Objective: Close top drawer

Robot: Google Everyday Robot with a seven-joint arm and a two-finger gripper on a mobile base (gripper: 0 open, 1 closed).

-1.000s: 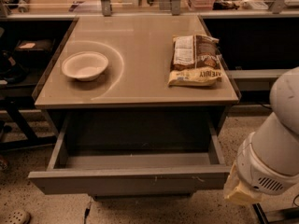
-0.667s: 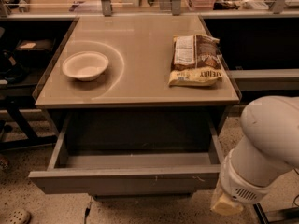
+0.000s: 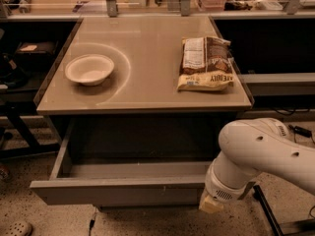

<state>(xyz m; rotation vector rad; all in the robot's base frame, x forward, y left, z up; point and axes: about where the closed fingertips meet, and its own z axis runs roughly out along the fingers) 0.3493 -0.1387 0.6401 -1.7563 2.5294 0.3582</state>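
The top drawer (image 3: 118,191) is a wide grey metal drawer pulled far out from under the tabletop (image 3: 147,43). Its long flat front panel faces me and its inside looks empty. My white arm (image 3: 256,154) reaches in from the right and covers the drawer's right front corner. My gripper (image 3: 211,204) is at the low end of the arm, down by the right end of the drawer front; only a pale block of it shows.
A white bowl (image 3: 89,69) sits on the left of the tabletop and a brown-and-white snack bag (image 3: 205,64) on the right. Dark shelving stands on both sides. A speckled floor lies below, with a cable (image 3: 92,222) under the drawer.
My arm has swung left and inward from the right edge, now overlapping the drawer's right front corner. The drawer stays open as before.
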